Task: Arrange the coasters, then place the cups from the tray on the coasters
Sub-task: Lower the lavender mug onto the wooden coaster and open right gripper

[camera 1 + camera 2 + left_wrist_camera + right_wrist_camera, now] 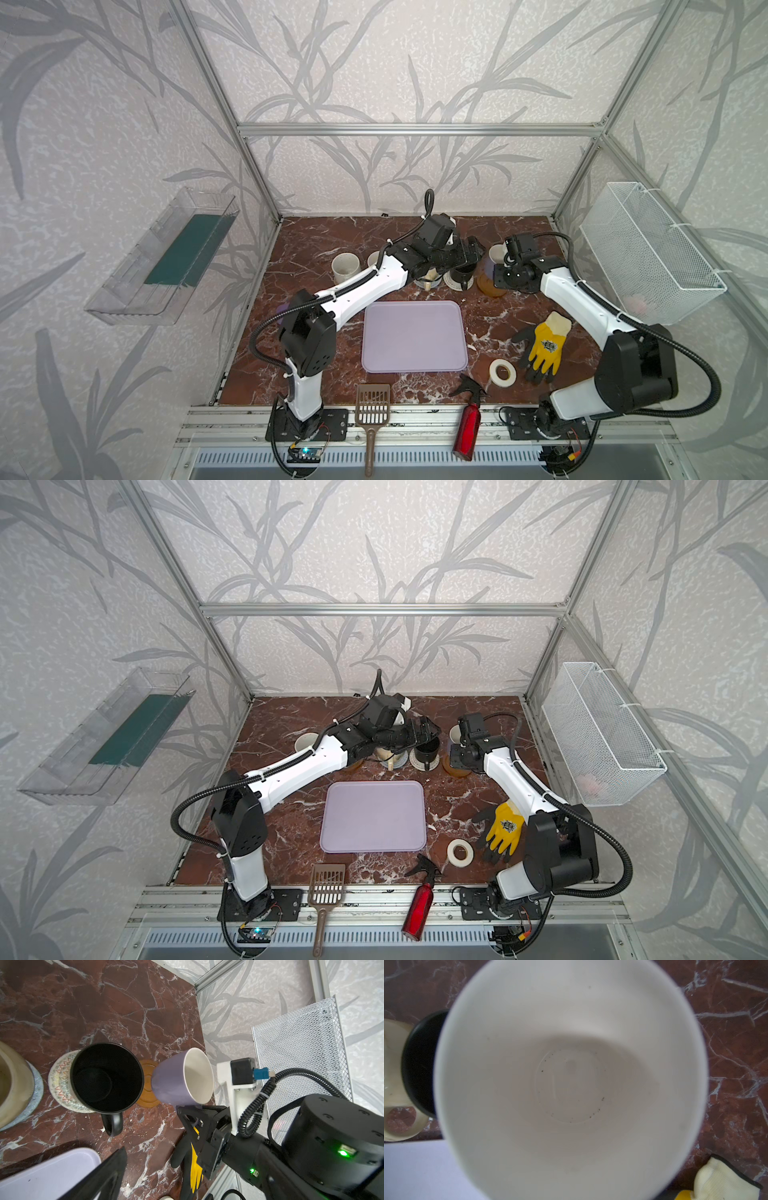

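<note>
Gripping: lavender mug [172,1082] is being clamped at its handle by the right gripper [189,1110], tilted over the amber saucer coaster [148,1086], far right.
Left gripper [475,249]: is being held wide open near the black mug [107,1078].
Lavender tray [413,332]: lying near centre.

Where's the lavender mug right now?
In the left wrist view, the lavender mug is held tilted by the right gripper over the amber coaster, beside the black mug, back right of the table.
</note>
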`<state>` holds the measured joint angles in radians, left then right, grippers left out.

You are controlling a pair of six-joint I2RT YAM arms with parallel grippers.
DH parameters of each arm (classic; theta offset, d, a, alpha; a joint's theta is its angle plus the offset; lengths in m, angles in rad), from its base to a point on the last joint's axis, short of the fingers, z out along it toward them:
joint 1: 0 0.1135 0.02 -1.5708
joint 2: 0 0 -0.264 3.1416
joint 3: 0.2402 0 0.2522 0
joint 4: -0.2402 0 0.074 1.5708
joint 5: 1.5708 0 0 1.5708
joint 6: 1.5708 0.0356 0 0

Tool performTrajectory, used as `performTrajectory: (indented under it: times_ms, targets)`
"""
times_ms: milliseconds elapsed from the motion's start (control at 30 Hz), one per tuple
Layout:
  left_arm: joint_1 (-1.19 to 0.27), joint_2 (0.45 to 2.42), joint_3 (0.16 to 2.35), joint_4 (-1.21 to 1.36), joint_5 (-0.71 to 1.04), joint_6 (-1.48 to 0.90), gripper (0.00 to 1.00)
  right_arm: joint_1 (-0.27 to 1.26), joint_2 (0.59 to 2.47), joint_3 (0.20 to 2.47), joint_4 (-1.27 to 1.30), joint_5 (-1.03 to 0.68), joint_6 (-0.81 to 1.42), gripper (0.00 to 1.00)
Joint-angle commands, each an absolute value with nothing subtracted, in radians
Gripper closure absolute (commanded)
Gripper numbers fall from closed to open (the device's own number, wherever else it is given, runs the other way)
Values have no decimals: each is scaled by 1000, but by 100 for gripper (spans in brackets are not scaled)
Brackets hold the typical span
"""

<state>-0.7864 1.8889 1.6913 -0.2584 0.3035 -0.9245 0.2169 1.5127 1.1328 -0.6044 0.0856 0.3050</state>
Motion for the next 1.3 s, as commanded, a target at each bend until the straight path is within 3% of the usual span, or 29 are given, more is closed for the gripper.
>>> performTrajectory:
  times_ms: [0,1267]
  targets:
    - [-786,1926,1751,-290,266,-912,1,213,1533,1190,-571,135,304,100]
    - [-779,2021,1839,-367,272,-870,1,202,1701,1195,-566,151,311,100]
